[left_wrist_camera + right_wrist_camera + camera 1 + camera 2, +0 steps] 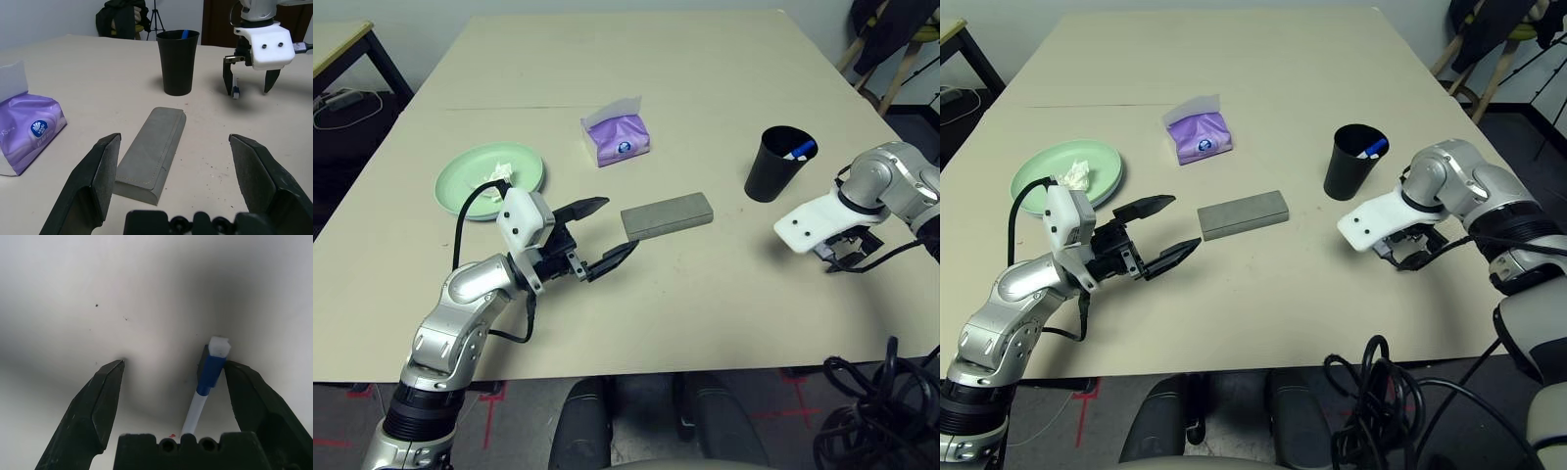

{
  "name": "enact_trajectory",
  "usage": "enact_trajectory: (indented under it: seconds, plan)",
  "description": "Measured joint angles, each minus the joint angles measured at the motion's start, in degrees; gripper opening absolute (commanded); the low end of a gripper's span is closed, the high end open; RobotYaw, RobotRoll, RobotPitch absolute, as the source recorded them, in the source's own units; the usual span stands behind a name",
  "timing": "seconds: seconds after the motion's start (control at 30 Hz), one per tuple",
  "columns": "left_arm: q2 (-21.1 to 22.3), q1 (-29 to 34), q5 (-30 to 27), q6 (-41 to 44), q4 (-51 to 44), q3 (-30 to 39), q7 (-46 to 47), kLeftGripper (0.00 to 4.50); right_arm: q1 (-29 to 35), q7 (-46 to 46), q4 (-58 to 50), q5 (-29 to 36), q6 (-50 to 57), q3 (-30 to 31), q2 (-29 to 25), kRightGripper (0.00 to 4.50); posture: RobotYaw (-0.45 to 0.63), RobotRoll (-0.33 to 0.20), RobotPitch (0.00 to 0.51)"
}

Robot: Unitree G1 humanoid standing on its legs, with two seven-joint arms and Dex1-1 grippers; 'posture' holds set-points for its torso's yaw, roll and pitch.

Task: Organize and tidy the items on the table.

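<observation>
Standing wide apart on nothing, the fingers of the left gripper (610, 235) point toward the grey glasses case (667, 216), which lies on the table (705, 313). The right gripper (173, 363) is likewise open, low over the tabletop, a blue-and-white pen (205, 377) between its fingers, close to one. The black cup (777, 164) stands upright, containing a blue pen (800, 150). The purple tissue pack (616, 135) sits beyond the case; the green plate (460, 174) holds crumpled tissue (501, 176).

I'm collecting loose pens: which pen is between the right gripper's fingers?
The blue-and-white pen lying on the table; the other blue one stands in the black cup.
</observation>
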Motion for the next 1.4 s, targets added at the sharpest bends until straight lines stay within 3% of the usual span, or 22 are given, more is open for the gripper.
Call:
enact_trajectory:
  seconds: [0.07,0.17,0.5,0.9,1.07,1.27,1.4]
  plan:
    - [0.0,0.1,0.0,0.0,-0.1,0.0,0.0,4.5,0.6,-0.6,-0.7,-0.6,-0.9,-0.6,-0.1,4.45,0.05,0.0,0.165]
    - [0.0,0.2,0.0,0.0,-0.1,0.0,0.1,4.5,2.0,-1.4,-1.8,-1.0,-1.0,-1.9,-0.3,3.84,0.05,0.0,0.165]
    - [0.0,0.3,0.0,0.0,-0.2,0.0,0.1,4.5,6.7,-1.7,-8.3,-1.5,0.6,-6.1,-1.3,0.31,0.03,0.0,0.168]
    - [0.1,0.2,0.0,0.0,-0.2,0.0,0.0,4.5,8.4,0.6,-10.5,-0.1,5.0,-9.2,-0.8,0.31,0.03,0.0,0.165]
    - [0.2,0.0,0.0,0.0,-0.2,-0.1,-0.1,4.5,8.7,4.5,-15.0,6.9,15.8,-10.8,1.5,0.31,0.03,0.0,0.163]
    - [0.2,-0.6,0.0,0.0,-0.1,-0.1,-0.1,4.5,8.8,5.0,-25.4,19.8,32.9,-11.8,2.7,0.31,0.02,0.0,0.158]
    - [0.2,-0.6,0.0,0.0,0.0,-0.2,-0.4,4.5,8.4,3.4,-30.2,27.8,45.9,-17.5,7.7,0.31,0.02,0.0,0.158]
